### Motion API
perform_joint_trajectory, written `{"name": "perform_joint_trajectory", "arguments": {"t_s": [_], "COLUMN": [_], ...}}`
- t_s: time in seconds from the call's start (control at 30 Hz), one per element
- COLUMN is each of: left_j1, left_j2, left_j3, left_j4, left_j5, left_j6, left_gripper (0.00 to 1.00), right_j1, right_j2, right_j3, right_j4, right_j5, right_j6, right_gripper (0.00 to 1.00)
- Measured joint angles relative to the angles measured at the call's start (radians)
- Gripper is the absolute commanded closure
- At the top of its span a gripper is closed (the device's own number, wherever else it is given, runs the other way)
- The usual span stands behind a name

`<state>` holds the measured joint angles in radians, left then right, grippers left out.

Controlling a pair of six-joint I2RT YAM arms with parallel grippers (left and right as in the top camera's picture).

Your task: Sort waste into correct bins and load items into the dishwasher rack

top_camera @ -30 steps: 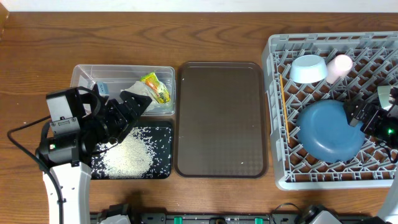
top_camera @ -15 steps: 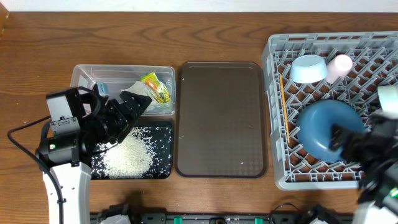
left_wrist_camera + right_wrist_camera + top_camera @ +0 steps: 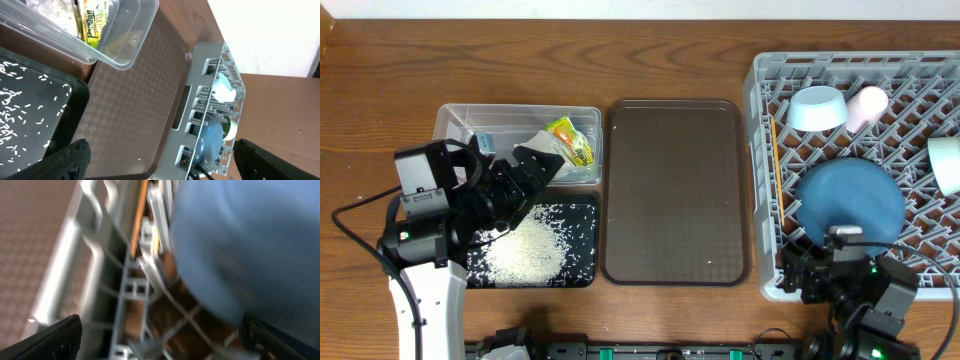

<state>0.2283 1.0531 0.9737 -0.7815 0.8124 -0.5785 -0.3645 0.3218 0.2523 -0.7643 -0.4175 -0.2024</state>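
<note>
The left gripper is hanging spread wide where the clear tub, holding the wrapper, meets the black tray of rice. The right gripper, also spread and empty, is hovering at the rack's near edge. The dark-blue plate is lying, seemingly tilted, in the rack.

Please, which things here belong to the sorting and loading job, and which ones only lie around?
Job: rice, snack wrapper, tissue, clear tub, black tray, rack, blue plate, light-blue bowl, pink cup, mint bowl.
Lying about: brown serving tray, thin orange stick in the rack.
</note>
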Motion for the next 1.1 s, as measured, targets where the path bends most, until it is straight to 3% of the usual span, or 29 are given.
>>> {"name": "perform_joint_trajectory", "arguments": {"t_s": [0.43,0.47,0.5,0.57,0.63,0.67,0.7,0.73,0.87,1.0,1.1], "left_j1": [0.0,0.0,0.0,0.0,0.0,0.0,0.0,0.0,0.0,0.0,0.0], "left_j2": [0.0,0.0,0.0,0.0,0.0,0.0,0.0,0.0,0.0,0.0,0.0], "left_j3": [0.0,0.0,0.0,0.0,0.0,0.0,0.0,0.0,0.0,0.0,0.0], "left_j4": [0.0,0.0,0.0,0.0,0.0,0.0,0.0,0.0,0.001,0.0,0.0], "left_j5": [0.0,0.0,0.0,0.0,0.0,0.0,0.0,0.0,0.0,0.0,0.0], "left_j6": [0.0,0.0,0.0,0.0,0.0,0.0,0.0,0.0,0.0,0.0,0.0], "left_gripper": [0.06,0.06,0.06,0.06,0.06,0.06,0.06,0.06,0.06,0.06,0.06], "right_j1": [0.091,0.109,0.121,0.146,0.179,0.198,0.216,0.233,0.285,0.327,0.339], "right_j2": [-0.115,-0.136,-0.15,-0.183,-0.215,-0.23,-0.242,-0.252,-0.268,-0.273,-0.277], "right_j3": [-0.071,-0.071,-0.071,-0.072,-0.079,-0.085,-0.085,-0.085,-0.09,-0.135,-0.19], "right_j4": [-0.012,-0.013,-0.012,0.005,0.047,0.108,0.169,0.246,0.566,0.996,1.205], "right_j5": [0.108,0.122,0.135,0.19,0.19,0.188,0.186,0.185,0.179,0.177,0.174], "right_j6": [0.003,0.005,0.0,0.003,0.003,-0.003,-0.007,-0.011,-0.013,-0.016,-0.016], "right_gripper": [0.04,0.3,0.36,0.33,0.23,0.22,0.14,0.01,0.01,0.01,0.01]}}
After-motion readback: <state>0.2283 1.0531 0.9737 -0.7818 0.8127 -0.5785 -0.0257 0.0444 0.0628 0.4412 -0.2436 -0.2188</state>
